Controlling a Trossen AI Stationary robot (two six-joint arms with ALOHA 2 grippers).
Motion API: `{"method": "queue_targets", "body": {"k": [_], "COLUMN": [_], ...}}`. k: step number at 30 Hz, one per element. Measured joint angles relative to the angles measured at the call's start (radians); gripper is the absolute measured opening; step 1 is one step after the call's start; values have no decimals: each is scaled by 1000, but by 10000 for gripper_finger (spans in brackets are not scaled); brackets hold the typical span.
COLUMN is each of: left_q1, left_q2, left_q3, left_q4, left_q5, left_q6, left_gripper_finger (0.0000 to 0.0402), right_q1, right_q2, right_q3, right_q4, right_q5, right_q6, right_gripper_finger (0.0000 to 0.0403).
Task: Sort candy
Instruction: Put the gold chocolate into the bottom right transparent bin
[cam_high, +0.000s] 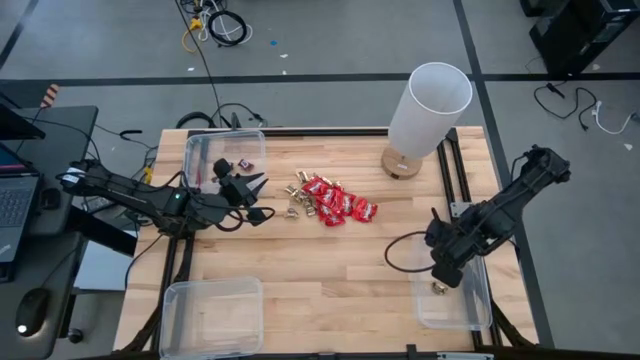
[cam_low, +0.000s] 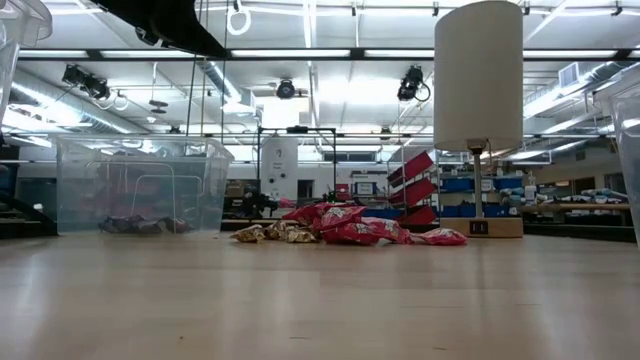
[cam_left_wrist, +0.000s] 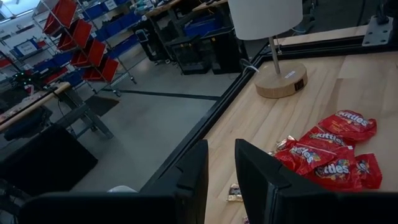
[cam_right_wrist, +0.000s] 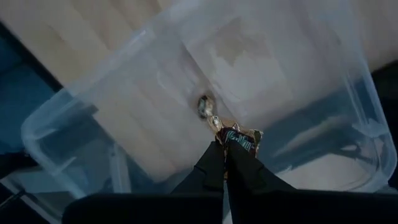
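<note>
Your right gripper (cam_right_wrist: 225, 144), over the near-right bin (cam_high: 470, 312), is clamped on a gold-foil candy (cam_right_wrist: 238, 137), while your left gripper (cam_left_wrist: 221, 171), jaws apart, hovers left of the candy pile (cam_high: 328, 201).

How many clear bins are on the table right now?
3: one bin at the far left by the left arm, one bin near left, one bin near right under the right arm.

two dark jointed arms (cam_high: 130, 190), blk cable loop (cam_high: 400, 250), matte blk fingers (cam_left_wrist: 261, 180)
</note>
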Motion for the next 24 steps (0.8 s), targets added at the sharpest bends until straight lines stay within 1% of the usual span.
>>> {"method": "queue_targets", "body": {"k": [6, 16, 22, 24], "left_q1": [0, 0, 0, 0], "left_q2": [0, 0, 0, 0], "left_q3": [0, 0, 0, 0], "left_q4": [0, -4, -20, -26], "left_q5": [0, 0, 0, 0], "left_q6": [-1, -7, -28, -30], "left_gripper_finger": [82, 82, 82, 82], "right_q1": [23, 33, 34, 34], "right_q2": [1, 1, 1, 1], "right_q3": [-107, -309, -382, -388], "right_q4": [123, 318, 393, 414], "right_q5": [1, -4, -4, 15], "right_q6": [4, -67, -131, -156], "right_gripper_finger": [0, 0, 0, 0]}}
